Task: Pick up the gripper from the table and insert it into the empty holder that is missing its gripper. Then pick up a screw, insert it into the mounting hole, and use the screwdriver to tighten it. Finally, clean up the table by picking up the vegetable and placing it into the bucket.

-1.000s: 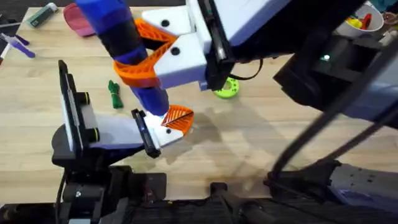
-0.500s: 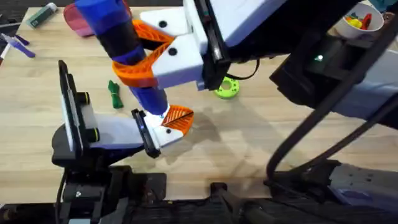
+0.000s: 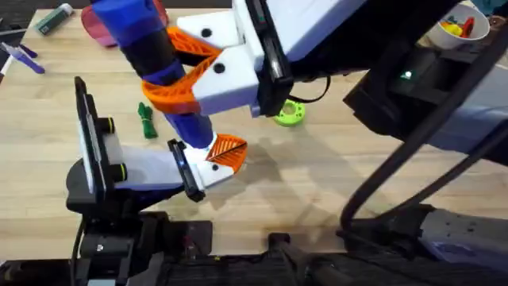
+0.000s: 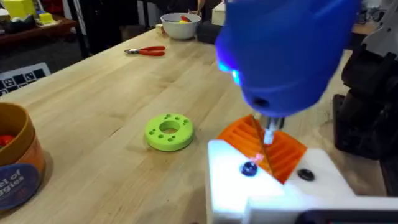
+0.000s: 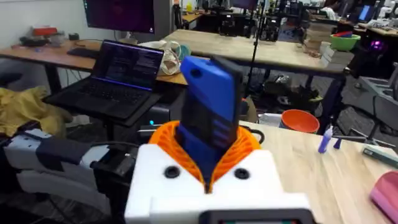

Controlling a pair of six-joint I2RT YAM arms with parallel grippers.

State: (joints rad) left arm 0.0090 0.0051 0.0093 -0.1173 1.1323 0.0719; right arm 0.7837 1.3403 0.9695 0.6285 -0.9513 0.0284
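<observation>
The right tool (image 3: 186, 75), white blocks with orange ribbed pads, is clamped on the blue pen-shaped powered screwdriver (image 3: 155, 59). Its thin metal bit (image 4: 268, 134) stands over the orange ribbed wedge gripper (image 3: 226, 151) seated in the white angular holder (image 3: 208, 173) on the left tool (image 3: 210, 163); whether the left tool's fingers are together or apart I cannot tell. Just beyond the holder lies the dark green knobbly toy vegetable (image 3: 146, 121) on the wooden surface (image 3: 317, 183).

a count of the things on the bench

one blue screwdriver (image 3: 163, 67), one dark green vegetable (image 3: 146, 121), one bright green disc (image 4: 169, 131), one brown-orange bucket (image 4: 15, 162), one pair of red-handled pliers (image 4: 145, 51), one white bowl (image 4: 180, 25), one pink dish (image 3: 98, 25), one grey-green marker (image 3: 54, 19), two purple pens (image 3: 21, 56).
</observation>
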